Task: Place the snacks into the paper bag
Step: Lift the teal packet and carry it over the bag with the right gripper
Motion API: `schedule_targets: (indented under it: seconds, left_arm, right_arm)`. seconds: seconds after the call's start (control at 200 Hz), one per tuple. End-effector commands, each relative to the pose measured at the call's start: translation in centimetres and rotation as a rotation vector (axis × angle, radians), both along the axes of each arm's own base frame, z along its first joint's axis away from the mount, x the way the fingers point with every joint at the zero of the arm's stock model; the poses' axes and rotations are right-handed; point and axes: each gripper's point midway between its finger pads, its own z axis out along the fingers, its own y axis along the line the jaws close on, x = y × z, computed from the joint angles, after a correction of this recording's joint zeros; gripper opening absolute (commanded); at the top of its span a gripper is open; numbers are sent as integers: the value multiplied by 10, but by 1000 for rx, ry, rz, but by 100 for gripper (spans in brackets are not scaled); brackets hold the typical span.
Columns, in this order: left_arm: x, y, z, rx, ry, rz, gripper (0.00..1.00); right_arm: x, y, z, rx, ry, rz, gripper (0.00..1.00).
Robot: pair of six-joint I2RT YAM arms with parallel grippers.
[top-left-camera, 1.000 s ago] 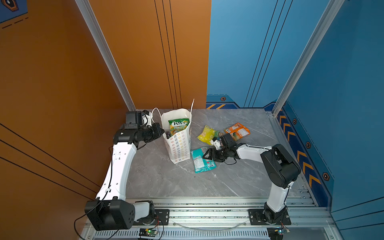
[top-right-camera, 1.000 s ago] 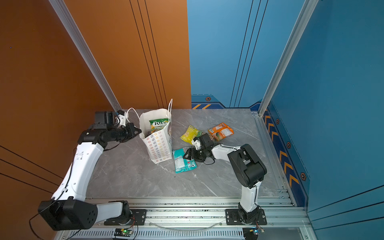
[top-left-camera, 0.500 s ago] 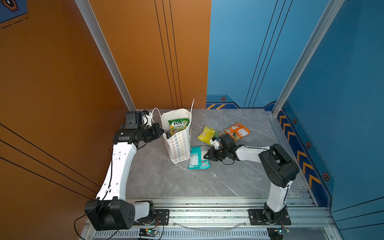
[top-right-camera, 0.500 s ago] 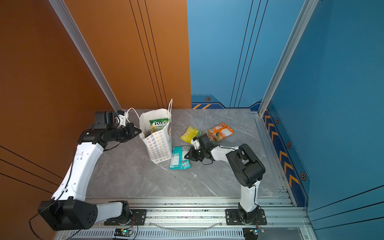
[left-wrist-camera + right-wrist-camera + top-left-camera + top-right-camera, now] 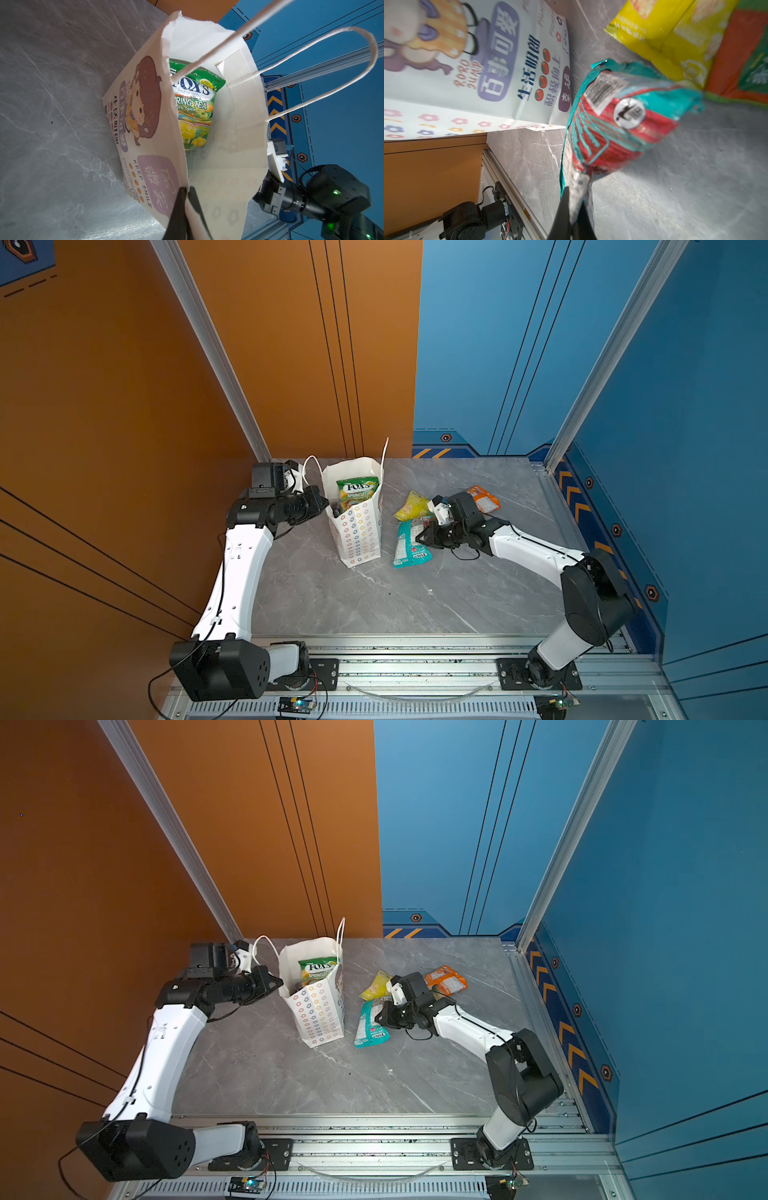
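Nearest to me is the aluminium rail (image 5: 415, 659), ribbed and dull, along the bottom of both top views. It carries two arms with white shells and black joints. Behind it lies the table (image 5: 374, 605), a smooth grey slab with pale marble veins.

A little right of the centre, the right gripper (image 5: 419, 537) has its two black jaws pressed together on the edge of one teal packet (image 5: 409, 545). This packet is flat, shiny and crinkled, with a red panel and a barcode in the right wrist view (image 5: 612, 128). I cannot tell if it is lifted off the table.

Just left of it stands one paper bag (image 5: 357, 531), tall, white and matt, with small coloured flowers and two thin cord handles. It stands upright with its mouth open. The left gripper (image 5: 188, 191) is closed thin on the bag's rim, one jaw outside the wall and one inside.

Inside the bag leans one glossy green packet (image 5: 357, 489) marked FOX'S.

Farther back, to the right of the bag, one wrinkled yellow packet, one orange and green packet and one orange packet (image 5: 482, 497) lie on the table. I count at least five snacks in all.
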Motion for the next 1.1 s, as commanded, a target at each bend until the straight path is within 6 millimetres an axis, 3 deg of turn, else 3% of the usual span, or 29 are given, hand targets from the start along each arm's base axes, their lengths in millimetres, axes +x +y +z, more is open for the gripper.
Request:
schedule_targets:
  seconds: [0.0,0.365,0.596,0.701,0.736,0.956,1.091]
  left_arm:
    - [-5,-4,11,-17,-31,-21,1]
    - [-5,-4,11,-21,-28,-22,1]
    - [-4,-5,10,-23,-28,-27,1]
    - [-5,-5,10,-23,-28,-28,1]
    - [-5,-5,11,-22,-30,-29,1]
    - [-4,-5,9,-22,-25,-27,0]
    - [-4,-5,9,-22,-24,-27,0]
  right_arm:
    - [7,-9,54,-24,-138,-7,0]
    - [33,-14,184,11,-424,-68,0]
    - [49,7,251,110,-552,-58,0]
    - [46,25,273,154,-588,-20,0]
    - [42,31,292,182,-624,-8,0]
    - [26,64,330,242,-698,79,0]
    - [28,85,333,258,-695,122,0]
